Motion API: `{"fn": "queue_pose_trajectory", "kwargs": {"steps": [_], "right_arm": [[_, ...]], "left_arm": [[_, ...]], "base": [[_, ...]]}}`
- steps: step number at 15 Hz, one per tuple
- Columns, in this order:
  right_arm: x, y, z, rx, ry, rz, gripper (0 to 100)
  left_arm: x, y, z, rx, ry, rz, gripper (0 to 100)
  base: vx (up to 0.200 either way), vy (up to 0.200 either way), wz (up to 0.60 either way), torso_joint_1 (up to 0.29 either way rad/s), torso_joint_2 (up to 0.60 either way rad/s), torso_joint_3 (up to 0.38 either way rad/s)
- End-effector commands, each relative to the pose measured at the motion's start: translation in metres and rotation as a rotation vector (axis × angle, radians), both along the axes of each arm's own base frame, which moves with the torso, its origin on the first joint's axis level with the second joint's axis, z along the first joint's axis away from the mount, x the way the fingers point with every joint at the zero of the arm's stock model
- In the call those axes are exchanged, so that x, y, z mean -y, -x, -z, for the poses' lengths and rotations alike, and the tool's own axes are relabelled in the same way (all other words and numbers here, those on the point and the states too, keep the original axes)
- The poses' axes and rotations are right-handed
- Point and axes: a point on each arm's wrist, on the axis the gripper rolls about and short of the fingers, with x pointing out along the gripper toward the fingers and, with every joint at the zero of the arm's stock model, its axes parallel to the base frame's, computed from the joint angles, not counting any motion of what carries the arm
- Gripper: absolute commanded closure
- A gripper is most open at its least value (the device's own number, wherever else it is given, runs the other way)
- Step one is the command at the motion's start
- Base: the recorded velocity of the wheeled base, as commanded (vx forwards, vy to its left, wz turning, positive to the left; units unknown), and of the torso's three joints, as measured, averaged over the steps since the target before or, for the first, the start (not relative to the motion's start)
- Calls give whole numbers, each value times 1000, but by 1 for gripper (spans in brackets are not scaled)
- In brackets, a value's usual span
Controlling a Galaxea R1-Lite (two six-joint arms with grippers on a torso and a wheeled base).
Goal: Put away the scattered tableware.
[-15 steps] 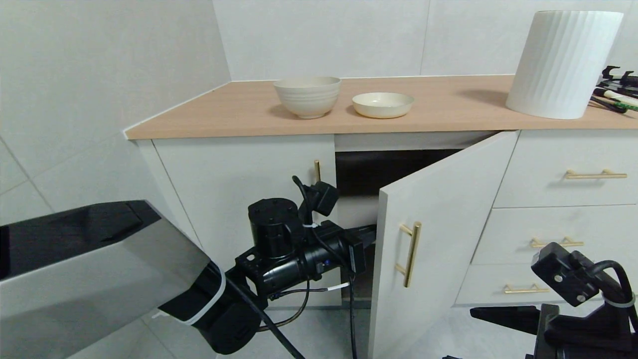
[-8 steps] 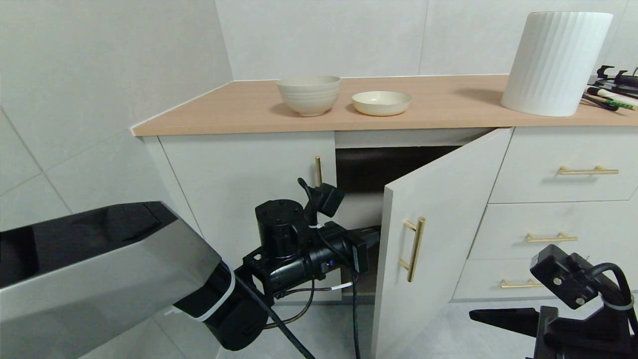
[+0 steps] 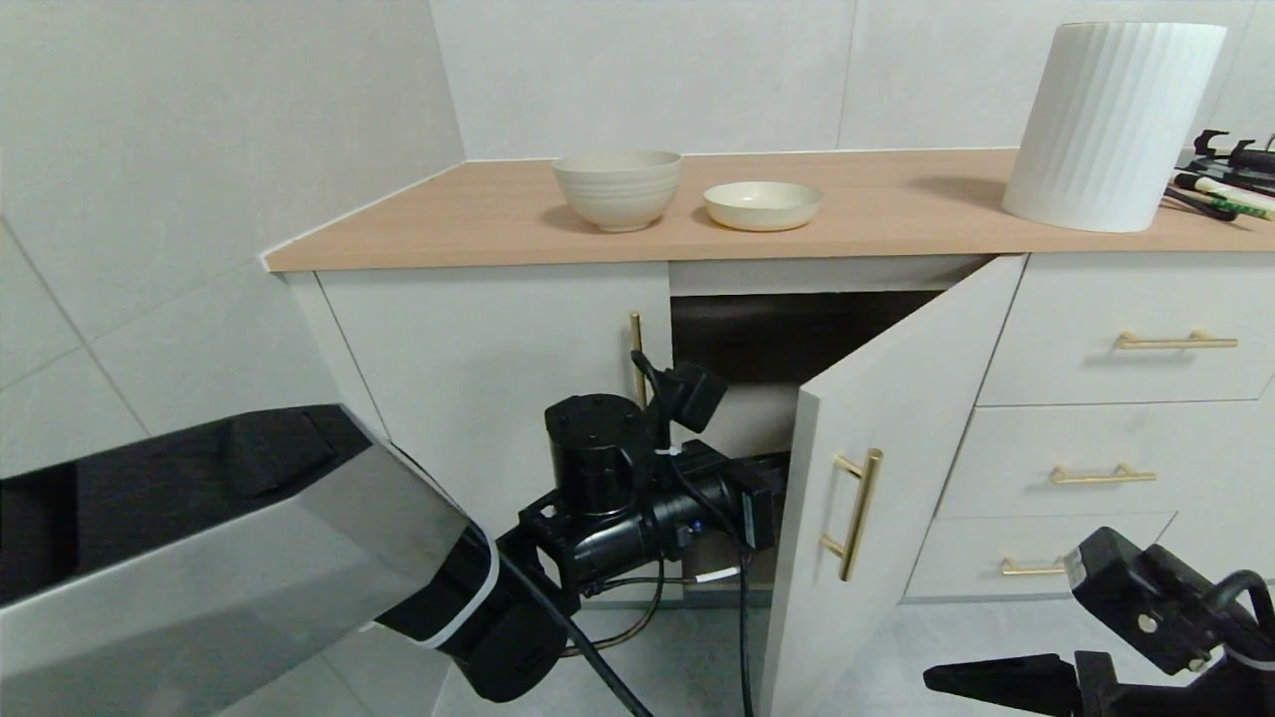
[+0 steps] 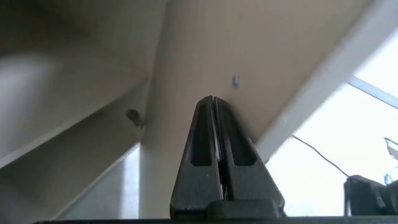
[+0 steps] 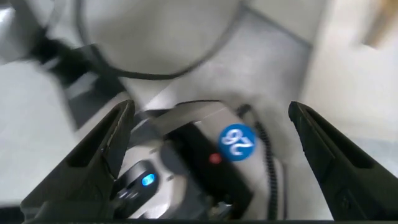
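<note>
A cream ribbed bowl (image 3: pixel 617 189) and a shallow cream dish (image 3: pixel 763 205) stand side by side on the wooden countertop (image 3: pixel 478 224). Below them the right cabinet door (image 3: pixel 896 438) with its gold handle (image 3: pixel 855 514) stands ajar, showing a dark interior (image 3: pixel 777 334). My left arm (image 3: pixel 637 498) reaches into the gap behind that door. In the left wrist view my left gripper (image 4: pixel 213 102) is shut, its tip against the door's pale inner face. My right gripper (image 5: pixel 211 112) hangs low over the floor at the right, open with nothing between its fingers.
A tall white ribbed container (image 3: pixel 1116 124) and some pens (image 3: pixel 1220 184) sit at the counter's right end. Three drawers with gold handles (image 3: pixel 1175 342) are right of the open door. The left cabinet door (image 3: pixel 488 388) is closed. Tiled walls close off the left side.
The head camera shifted a little at first. Since then my left arm has moved right and the cabinet door has swung wider. My right gripper has moved slightly, staying level.
</note>
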Motion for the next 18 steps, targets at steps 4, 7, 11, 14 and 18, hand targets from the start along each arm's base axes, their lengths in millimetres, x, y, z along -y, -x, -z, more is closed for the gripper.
{"fn": "queue_pose_trajectory", "kwargs": {"steps": [4,7,11,14,18], "right_arm": [[15,19,-4,14,-80,-179,0],[16,19,-4,41,-68,-187,0],[16,19,-5,47,-71,-180,0],[12,11,-6,51,-56,-125,0],[4,-15,-12,81,3,82,0]], "left_arm": [[55,77,-21,22,27,243,100],[36,66,-20,7,10,185,100],[-22,33,-25,-12,-10,15,100],[-92,35,-42,-65,-51,-143,100],[-168,66,-72,-154,-120,-320,100]], "base": [[0,0,0,0,0,0],[0,0,0,0,0,0],[0,0,0,0,0,0],[0,0,0,0,0,0],[0,0,0,0,0,0]]}}
